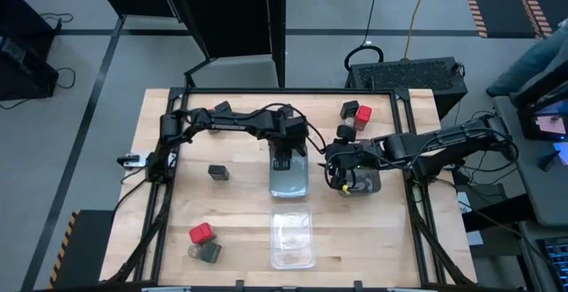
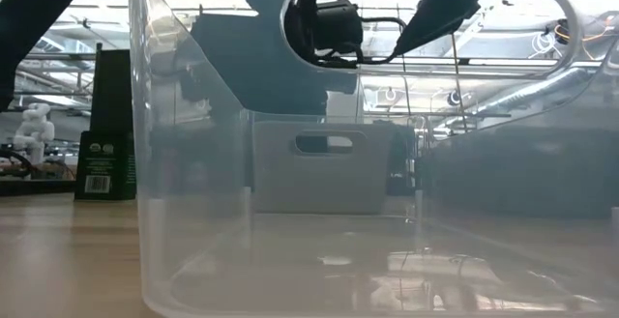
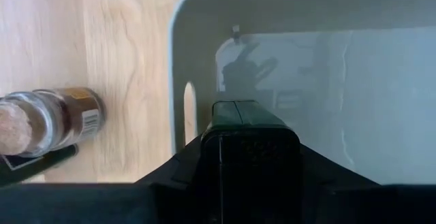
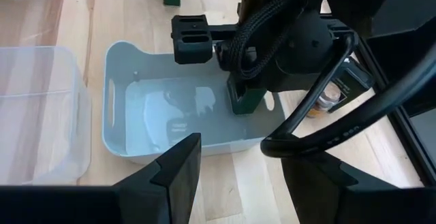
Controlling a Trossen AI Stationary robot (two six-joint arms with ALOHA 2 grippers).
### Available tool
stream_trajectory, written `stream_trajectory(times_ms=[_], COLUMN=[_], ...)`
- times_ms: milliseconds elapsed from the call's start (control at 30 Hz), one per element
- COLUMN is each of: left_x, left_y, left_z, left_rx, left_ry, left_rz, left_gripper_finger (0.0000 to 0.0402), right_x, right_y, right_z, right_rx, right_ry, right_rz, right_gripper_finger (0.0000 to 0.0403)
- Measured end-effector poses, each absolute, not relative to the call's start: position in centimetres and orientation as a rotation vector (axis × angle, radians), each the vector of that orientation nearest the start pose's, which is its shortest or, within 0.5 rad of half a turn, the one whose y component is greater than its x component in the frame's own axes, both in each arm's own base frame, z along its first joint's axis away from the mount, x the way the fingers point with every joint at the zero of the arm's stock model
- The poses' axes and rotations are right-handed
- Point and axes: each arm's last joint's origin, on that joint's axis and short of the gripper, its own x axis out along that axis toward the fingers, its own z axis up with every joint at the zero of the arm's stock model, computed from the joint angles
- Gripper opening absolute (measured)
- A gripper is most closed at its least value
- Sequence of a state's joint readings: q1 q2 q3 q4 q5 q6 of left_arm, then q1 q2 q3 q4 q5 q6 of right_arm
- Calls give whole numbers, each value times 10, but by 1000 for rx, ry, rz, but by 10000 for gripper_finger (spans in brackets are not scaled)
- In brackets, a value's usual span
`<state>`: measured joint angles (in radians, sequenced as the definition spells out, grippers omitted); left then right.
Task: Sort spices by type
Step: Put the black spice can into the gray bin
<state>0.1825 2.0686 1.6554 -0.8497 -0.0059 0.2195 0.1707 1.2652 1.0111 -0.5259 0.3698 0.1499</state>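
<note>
I am a two-armed robot at a wooden surface (image 1: 177, 141) scattered with small spice containers. My left gripper (image 1: 286, 161) reaches in from the left to the middle of the surface and is clenched on a dark block (image 3: 242, 118), gripped between its two fingers (image 3: 204, 163). The block hangs just inside one end of a pale grey tray (image 1: 289, 185); I cannot tell whether it touches the tray's floor. A round jar (image 3: 41, 118) with a tan top lies on its side on the bare wood just beside that tray's outer wall. My right gripper (image 4: 238, 176) comes in from the right and hovers just to the right of the grey tray, above a dark smoky tray (image 1: 366, 185), with its fingers spread apart and nothing between them. A clear plastic tray (image 1: 291, 252) sits on the near side of the grey tray, close to it. Other spices stand apart on the surface: a red block (image 1: 363, 113) and a dark container (image 1: 348, 110) at the far right, another small container (image 1: 345, 132) just near of those, a second dark block (image 1: 218, 173) alone to the left of the grey tray, and at the near left another red block (image 1: 201, 232) with a dark container (image 1: 209, 252) right beside it.
</note>
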Motion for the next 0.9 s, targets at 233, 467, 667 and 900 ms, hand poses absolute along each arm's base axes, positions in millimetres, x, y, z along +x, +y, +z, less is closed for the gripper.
stream_trajectory(times_ms=[233,467,667,900], left_x=[416,416,417,420], left_y=[77,77,73,61], left_z=[200,199,200,206], left_rx=[76,73,106,224], left_ry=[1276,1280,1284,1265], left_rz=[26,26,100,60], left_gripper_finger=[134,160,239,258], right_x=[258,258,258,258], right_y=[34,34,34,34], right_z=[285,285,285,286], right_rx=[-63,-63,-60,-60], right_ry=[736,734,734,730], right_rz=[-244,-244,-245,-244], right_gripper_finger=[185,185,185,185])
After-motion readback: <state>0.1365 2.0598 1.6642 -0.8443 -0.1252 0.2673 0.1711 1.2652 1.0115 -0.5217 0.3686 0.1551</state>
